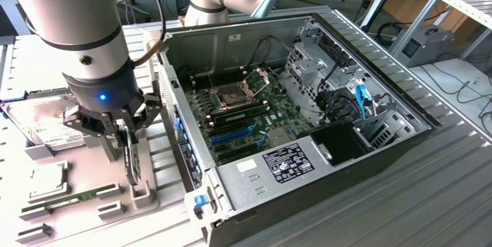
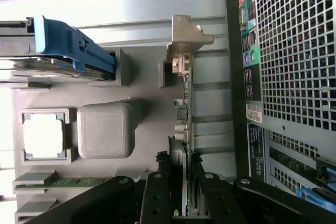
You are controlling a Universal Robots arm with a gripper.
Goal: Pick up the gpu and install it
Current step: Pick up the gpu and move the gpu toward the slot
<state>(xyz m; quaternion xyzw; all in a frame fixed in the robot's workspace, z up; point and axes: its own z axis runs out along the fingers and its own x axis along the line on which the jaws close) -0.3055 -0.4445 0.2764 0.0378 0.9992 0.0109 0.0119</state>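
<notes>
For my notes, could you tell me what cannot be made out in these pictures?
- gpu fan face: wrist view sees it edge-on; exterior view, pincer covers it.
- Hard drive label: exterior view, arm hides part.
- Computer case: exterior view, bottom edge cuts its corner.

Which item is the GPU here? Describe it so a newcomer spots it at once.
On the exterior view's left, beside the open computer case, lies a grey holder tray. The green circuit card with a silver end bracket hangs upright above it, clamped by the black gripper. Its neighbours, the silver hard drive and long green memory stick, stand on edge.
</notes>
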